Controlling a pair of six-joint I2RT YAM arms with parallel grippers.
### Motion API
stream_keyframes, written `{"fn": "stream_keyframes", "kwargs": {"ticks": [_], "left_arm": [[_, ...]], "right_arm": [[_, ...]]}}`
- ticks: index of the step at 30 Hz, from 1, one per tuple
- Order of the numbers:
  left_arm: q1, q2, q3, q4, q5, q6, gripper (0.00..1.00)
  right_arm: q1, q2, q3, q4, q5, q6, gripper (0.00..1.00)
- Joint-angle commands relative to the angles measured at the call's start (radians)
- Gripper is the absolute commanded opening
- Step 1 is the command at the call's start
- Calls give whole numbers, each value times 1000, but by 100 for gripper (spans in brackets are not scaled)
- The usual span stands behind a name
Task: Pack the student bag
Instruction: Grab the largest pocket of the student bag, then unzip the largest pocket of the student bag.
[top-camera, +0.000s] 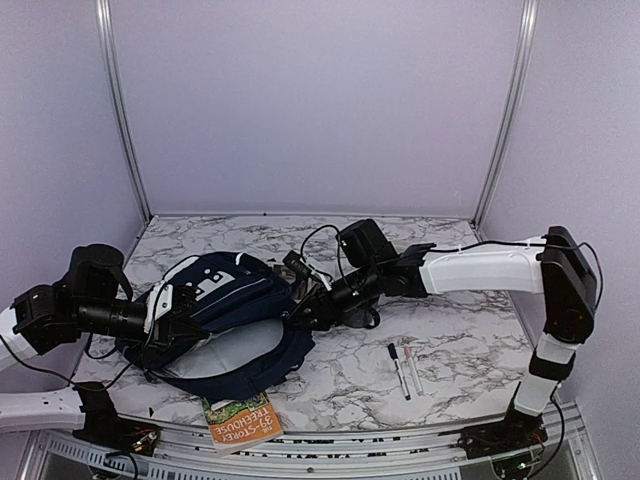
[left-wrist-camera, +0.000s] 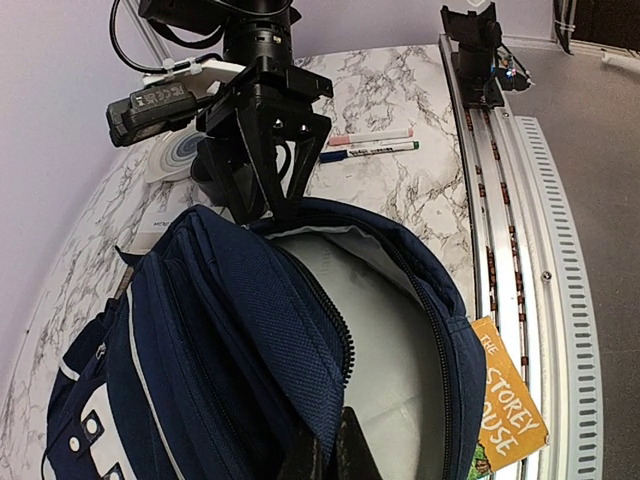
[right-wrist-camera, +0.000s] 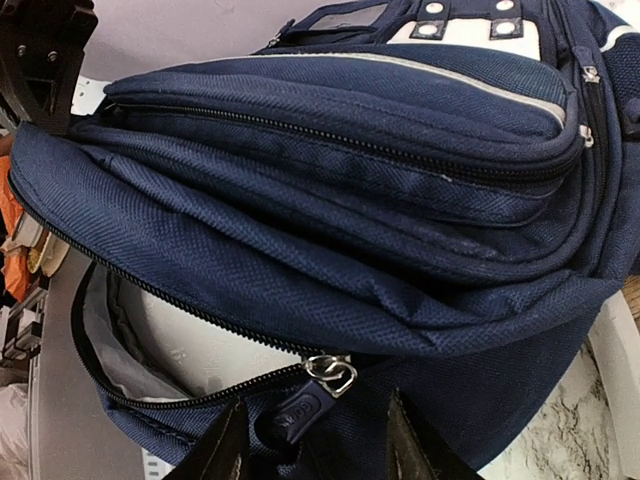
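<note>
The student bag (top-camera: 235, 300) lies navy-blue on the marble table, its main compartment unzipped and light grey lining showing (left-wrist-camera: 400, 330). My left gripper (top-camera: 170, 322) is at the bag's left side, shut on the edge of the upper flap (left-wrist-camera: 330, 455) and holding the opening apart. My right gripper (top-camera: 298, 318) is at the bag's right end. In the right wrist view it is open (right-wrist-camera: 315, 445), its fingers standing either side of the navy zipper pull (right-wrist-camera: 303, 413) with its metal ring at the end of the open zip. It also shows in the left wrist view (left-wrist-camera: 262, 140).
An orange book (top-camera: 240, 420) lies at the table's front edge beside the bag, also in the left wrist view (left-wrist-camera: 505, 400). Two pens (top-camera: 403, 368) lie right of the bag. Black cables (top-camera: 360, 318) sit behind my right gripper. Metal rails (left-wrist-camera: 500, 230) run along the front.
</note>
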Motion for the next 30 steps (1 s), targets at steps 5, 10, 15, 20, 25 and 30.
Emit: {"fn": "stream_keyframes", "kwargs": {"ticks": [5, 10, 15, 20, 25, 30], "left_arm": [[-2, -12, -5, 51, 8, 11, 0], [-3, -13, -6, 59, 11, 11, 0], [-3, -19, -9, 59, -2, 12, 0], [-3, -28, -17, 59, -17, 15, 0], [-3, -24, -20, 60, -27, 16, 0], [-3, -18, -27, 55, -41, 22, 0]], "right_arm": [[20, 60, 58, -1, 23, 28, 40], [20, 56, 41, 59, 23, 53, 17], [19, 57, 33, 82, 7, 63, 6], [18, 51, 46, 70, -22, 70, 0], [23, 27, 76, 51, -24, 92, 0], [11, -28, 113, -11, 151, 78, 0]]}}
